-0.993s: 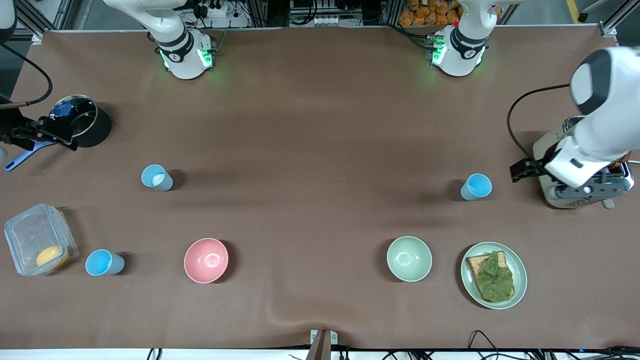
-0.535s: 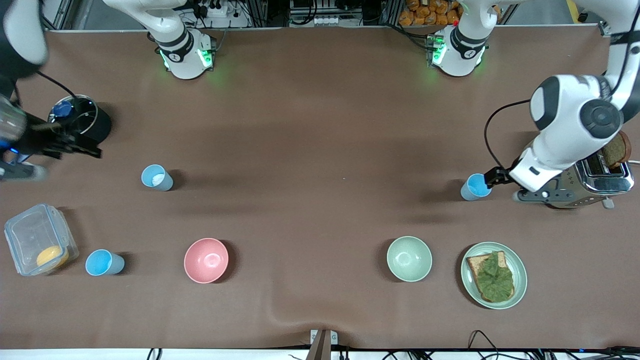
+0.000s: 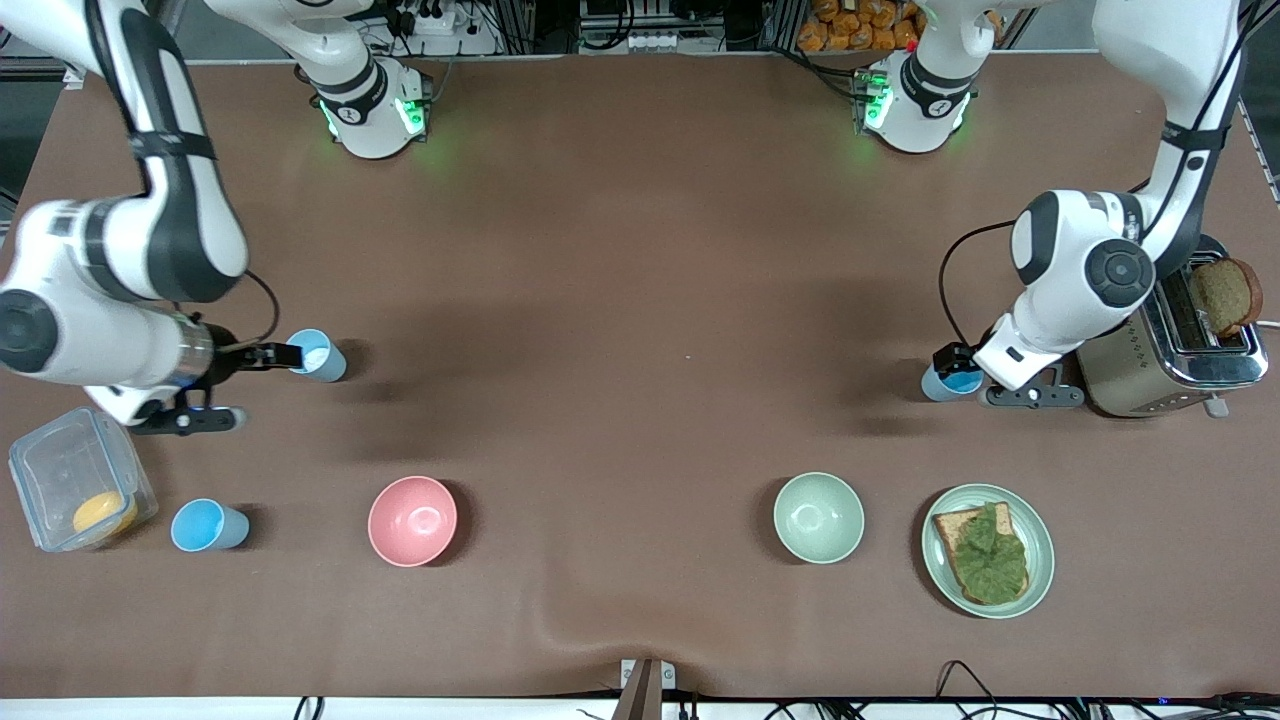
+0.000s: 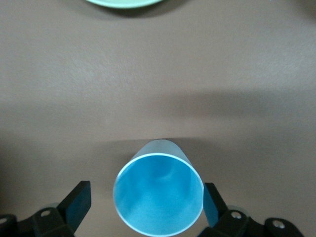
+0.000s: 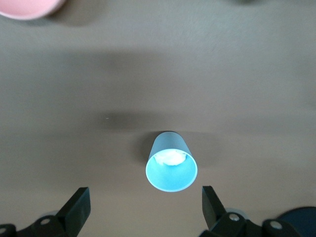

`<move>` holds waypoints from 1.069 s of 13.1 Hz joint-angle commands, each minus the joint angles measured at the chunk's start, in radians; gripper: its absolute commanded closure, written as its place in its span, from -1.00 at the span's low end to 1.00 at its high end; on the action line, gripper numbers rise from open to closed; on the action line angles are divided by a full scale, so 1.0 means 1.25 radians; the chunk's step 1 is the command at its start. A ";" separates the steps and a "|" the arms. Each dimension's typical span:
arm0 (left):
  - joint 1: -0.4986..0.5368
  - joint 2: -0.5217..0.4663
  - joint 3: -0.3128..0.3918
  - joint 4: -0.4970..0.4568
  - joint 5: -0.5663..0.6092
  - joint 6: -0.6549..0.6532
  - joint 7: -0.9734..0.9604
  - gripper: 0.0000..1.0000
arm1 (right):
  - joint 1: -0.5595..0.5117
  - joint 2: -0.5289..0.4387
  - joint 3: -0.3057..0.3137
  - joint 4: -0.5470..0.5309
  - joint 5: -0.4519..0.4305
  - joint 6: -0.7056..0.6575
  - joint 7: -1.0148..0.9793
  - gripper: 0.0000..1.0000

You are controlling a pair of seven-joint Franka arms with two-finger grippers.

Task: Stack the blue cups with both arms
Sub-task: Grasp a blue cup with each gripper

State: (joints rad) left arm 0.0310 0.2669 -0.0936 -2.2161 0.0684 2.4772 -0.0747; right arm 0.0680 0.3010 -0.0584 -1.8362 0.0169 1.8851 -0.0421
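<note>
Three small light-blue plastic tumblers on the table, all upright: one point(image 3: 944, 381) toward the left arm's end, beside the chrome toaster point(image 3: 1170, 345); one point(image 3: 319, 355) toward the right arm's end, with something white inside; one point(image 3: 208, 526) nearer the front camera, between the clear lidded plastic box point(image 3: 75, 478) and the wide pink bowl point(image 3: 412, 520). Two bowls in all, counting the pale green bowl point(image 3: 818, 517). One pale green plate point(image 3: 940, 565) with a slice of bread and a green leaf on it, just beside the green bowl. One brown slice standing in the toaster.

Two white arms with black joints. Left gripper point(image 4: 145, 210) low over the first tumbler point(image 4: 159, 194), fingers spread wide, one on each side of the rim, not touching. Right gripper point(image 5: 145, 207) just short of the second tumbler point(image 5: 171, 168), fingers likewise spread wide, the cup clear of them and not between them.

Brown mat point(image 3: 620, 300) over the whole tabletop, slightly rippled near the front edge. Past the top edge, metal framing, cables and a crate of orange items point(image 3: 860, 25).
</note>
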 commanded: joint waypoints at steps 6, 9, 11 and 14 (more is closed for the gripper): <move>0.017 -0.007 -0.002 -0.005 0.016 0.017 0.013 -1.00 | 0.030 -0.009 -0.001 -0.175 0.005 0.168 0.013 -1.00; 0.024 -0.017 -0.002 -0.005 0.016 0.014 0.013 -1.00 | 0.029 0.024 -0.001 -0.175 0.005 0.173 0.013 -1.00; 0.029 -0.013 -0.002 -0.007 0.016 0.014 0.013 -0.94 | 0.028 0.043 -0.002 -0.175 0.005 0.183 0.013 -1.00; 0.044 -0.007 -0.002 -0.008 0.016 0.014 0.028 -0.85 | 0.025 0.057 -0.001 -0.174 0.005 0.183 0.013 -0.26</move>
State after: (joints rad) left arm 0.0618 0.2663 -0.0922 -2.2155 0.0684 2.4914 -0.0715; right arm 0.1026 0.3637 -0.0605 -2.0545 0.0171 2.1099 -0.0406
